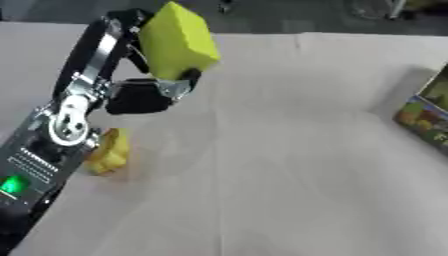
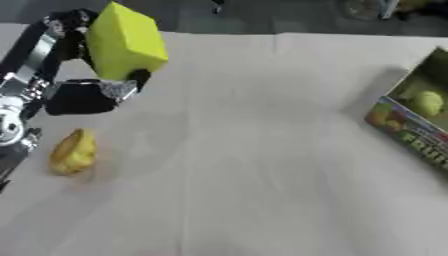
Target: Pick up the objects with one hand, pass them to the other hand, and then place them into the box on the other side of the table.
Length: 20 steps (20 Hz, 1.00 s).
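Observation:
My left hand (image 1: pixel 144 95) is raised above the left side of the table, its fingers curled round a bright yellow-green block (image 1: pixel 178 40) that sticks up from the grip. Below the arm, a small lumpy yellow object (image 2: pixel 73 152) lies on the white cloth. The box (image 2: pixel 415 116), printed with fruit pictures, stands at the right edge, open side up; a pale green round thing (image 2: pixel 427 102) shows inside it. My right hand shows in neither view.
The white cloth-covered table (image 1: pixel 262 165) stretches from my left arm across to the box. A dark floor and some unclear objects lie past the table's far edge.

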Each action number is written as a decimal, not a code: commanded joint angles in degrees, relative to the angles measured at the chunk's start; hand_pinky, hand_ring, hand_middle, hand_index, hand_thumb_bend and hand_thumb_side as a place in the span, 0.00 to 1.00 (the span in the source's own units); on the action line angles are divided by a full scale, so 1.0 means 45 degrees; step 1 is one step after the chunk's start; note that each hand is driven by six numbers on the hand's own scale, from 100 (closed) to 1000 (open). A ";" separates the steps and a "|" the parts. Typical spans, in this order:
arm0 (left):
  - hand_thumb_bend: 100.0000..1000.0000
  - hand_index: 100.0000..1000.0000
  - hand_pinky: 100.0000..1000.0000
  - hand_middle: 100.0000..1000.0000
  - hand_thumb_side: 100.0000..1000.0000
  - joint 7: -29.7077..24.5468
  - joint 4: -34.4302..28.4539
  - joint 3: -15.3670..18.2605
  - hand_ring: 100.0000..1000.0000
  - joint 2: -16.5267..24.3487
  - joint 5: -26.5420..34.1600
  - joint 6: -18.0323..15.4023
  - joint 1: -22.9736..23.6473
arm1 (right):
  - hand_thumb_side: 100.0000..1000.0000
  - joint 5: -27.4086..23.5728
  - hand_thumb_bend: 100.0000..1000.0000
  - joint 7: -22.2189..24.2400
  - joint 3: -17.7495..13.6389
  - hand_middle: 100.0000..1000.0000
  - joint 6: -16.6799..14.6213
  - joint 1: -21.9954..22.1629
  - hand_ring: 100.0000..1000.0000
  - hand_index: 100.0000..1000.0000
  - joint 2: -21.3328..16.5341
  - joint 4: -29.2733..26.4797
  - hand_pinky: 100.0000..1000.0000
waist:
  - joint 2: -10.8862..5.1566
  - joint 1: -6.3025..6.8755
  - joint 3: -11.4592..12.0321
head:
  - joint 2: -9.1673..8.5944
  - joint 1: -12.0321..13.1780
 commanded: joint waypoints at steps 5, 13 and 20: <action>0.00 0.39 0.41 0.33 0.00 0.0492 0.0145 -0.0477 0.42 -0.0444 -0.0649 -0.1128 -0.0228 | 0.49 0.0316 0.00 0.1087 0.0901 0.75 -0.0023 -0.1204 0.88 0.89 -0.0283 -0.0472 0.80 | -0.0415 -0.0230 -0.0038 | -0.0151 0.0143; 0.00 0.39 0.42 0.33 0.00 0.0453 0.1547 -0.0763 0.42 -0.0972 -0.1481 -0.2748 -0.0219 | 0.39 0.1647 0.11 0.3799 0.2856 0.78 -0.0362 -0.3362 0.90 0.90 -0.0189 -0.0841 0.82 | -0.0455 -0.0279 0.0008 | -0.0192 0.0305; 0.00 0.39 0.42 0.33 0.00 0.0365 0.2033 -0.0837 0.42 -0.1167 -0.1794 -0.3255 -0.0149 | 0.37 0.3145 0.21 0.6452 0.4729 0.80 -0.0621 -0.5656 0.92 0.92 0.0588 -0.0765 0.83 | -0.0560 -0.0319 0.0016 | -0.0193 0.0413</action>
